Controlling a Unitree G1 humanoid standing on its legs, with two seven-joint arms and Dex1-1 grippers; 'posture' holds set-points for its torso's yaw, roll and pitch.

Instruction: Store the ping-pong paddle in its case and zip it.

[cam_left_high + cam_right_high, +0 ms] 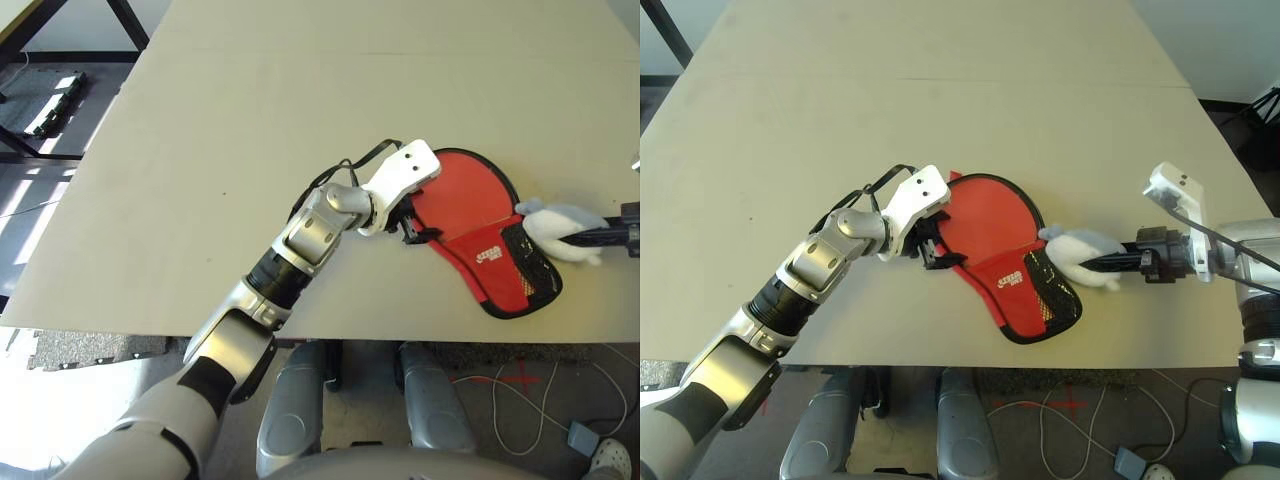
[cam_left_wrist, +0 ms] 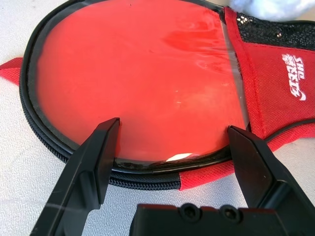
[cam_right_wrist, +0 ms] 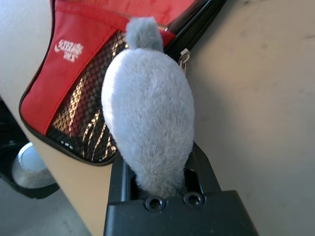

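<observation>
resting near the worktop's [image 1: 200, 150] front edge, toward its right side, the paddle-shaped red fabric case with black zipper edging [image 1: 1015, 275] lies flat, its round end pointing away from that edge and its narrow mesh-pocket end toward it, so its long axis runs slantwise. through the case's clear face we see the round red rubber face of the ping-pong paddle [image 2: 142, 83], apparently already inside.

our left gripper [image 1: 933, 250] sits right at the round end's left rim, fingers [image 2: 96, 162] spread wide along the zipper edge and gripping nothing. it is the nearer arm to that rim.

our right gripper [image 1: 1118, 264] is off the case's right side, fingers clenched on a white fluffy plush toy [image 1: 1080, 255], which lies against the case's right edge by the mesh pocket.

we judge the zipping is what remains; a small metal zip pull [image 3: 184, 58] shows beside the plush, on the right gripper's side, though that gripper is occupied.
</observation>
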